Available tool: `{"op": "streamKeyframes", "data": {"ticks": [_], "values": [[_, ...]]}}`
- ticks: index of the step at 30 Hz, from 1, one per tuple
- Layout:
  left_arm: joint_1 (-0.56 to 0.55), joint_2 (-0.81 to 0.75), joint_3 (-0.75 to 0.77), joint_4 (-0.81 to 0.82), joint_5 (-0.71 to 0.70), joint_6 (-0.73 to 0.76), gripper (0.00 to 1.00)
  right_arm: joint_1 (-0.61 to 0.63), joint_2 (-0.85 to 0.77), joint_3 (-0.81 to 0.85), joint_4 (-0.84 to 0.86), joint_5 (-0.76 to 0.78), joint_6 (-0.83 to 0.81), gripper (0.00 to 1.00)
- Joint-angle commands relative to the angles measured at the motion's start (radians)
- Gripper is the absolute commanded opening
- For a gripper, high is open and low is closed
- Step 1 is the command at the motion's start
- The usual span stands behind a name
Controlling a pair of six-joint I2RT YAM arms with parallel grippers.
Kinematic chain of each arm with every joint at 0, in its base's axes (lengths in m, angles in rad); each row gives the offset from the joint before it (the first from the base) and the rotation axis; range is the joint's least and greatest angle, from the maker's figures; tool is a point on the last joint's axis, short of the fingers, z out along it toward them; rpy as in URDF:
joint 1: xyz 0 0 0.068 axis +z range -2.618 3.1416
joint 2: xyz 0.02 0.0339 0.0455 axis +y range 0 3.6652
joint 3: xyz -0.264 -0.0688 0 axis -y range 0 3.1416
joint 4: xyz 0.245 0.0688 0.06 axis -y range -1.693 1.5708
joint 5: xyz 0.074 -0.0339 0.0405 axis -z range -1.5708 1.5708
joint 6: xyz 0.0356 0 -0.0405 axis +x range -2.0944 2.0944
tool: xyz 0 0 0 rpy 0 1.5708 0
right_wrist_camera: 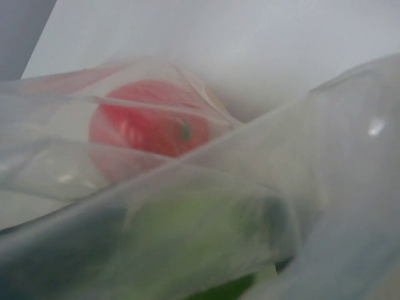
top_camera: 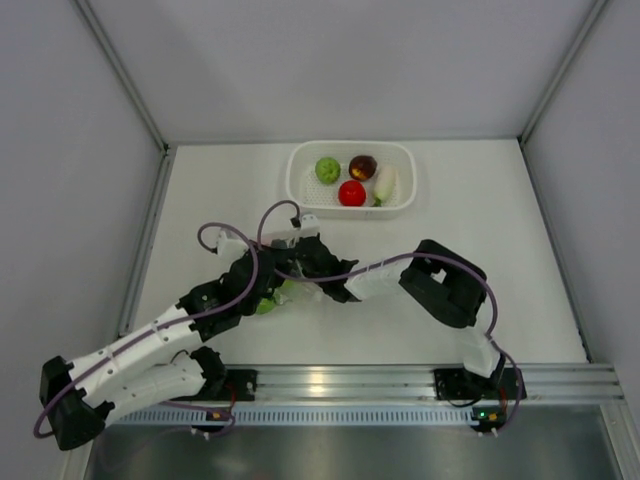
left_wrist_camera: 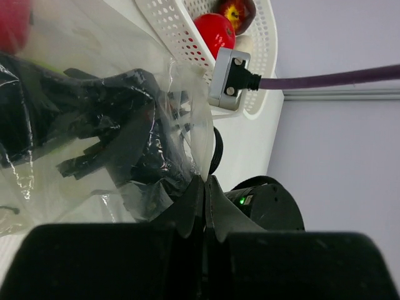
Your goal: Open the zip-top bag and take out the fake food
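Left gripper (left_wrist_camera: 204, 187): we see its jaws pinched together on an edge of the zip-top bag (left_wrist_camera: 178, 94)
Right gripper (top_camera: 305, 275): against the bag, on the near side of the white basket (top_camera: 297, 186); it stands open, but we cannot tell just how wide or what, if anything, it holds
Bag: just in front of the basket, between both grippers
Fake food (right_wrist_camera: 147, 125): one red and one green piece (right_wrist_camera: 187, 231) inside the bag; four more pieces in the basket
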State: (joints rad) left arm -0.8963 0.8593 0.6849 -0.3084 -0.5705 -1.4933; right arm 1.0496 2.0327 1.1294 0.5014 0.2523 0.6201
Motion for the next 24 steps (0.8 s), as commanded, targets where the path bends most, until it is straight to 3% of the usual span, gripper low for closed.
{"op": "streamKeyframes", "data": {"ticks": [1,13,15,17,19,24], "values": [[-0.009,-0.032,-0.011,0.094,0.041,0.018,0.0,0.013,0.038,0.084,-0.079,0.041,-0.029,0.87],[-0.006,-0.085,-0.102,0.094,-0.089,0.051,0.0,0.015,-0.057,-0.054,-0.113,0.007,-0.008,0.87],[-0.006,-0.075,-0.108,0.094,-0.095,0.044,0.0,0.015,-0.069,-0.072,-0.11,-0.001,-0.017,0.77],[-0.006,-0.065,-0.107,0.094,-0.098,0.044,0.0,0.015,-0.087,-0.089,-0.103,-0.005,-0.026,0.56],[-0.006,-0.052,-0.107,0.094,-0.101,0.045,0.0,0.015,-0.112,-0.1,-0.104,-0.011,-0.04,0.52],[-0.003,-0.046,-0.107,0.094,-0.112,0.054,0.0,0.018,-0.262,-0.169,-0.115,-0.025,-0.053,0.51]]}}
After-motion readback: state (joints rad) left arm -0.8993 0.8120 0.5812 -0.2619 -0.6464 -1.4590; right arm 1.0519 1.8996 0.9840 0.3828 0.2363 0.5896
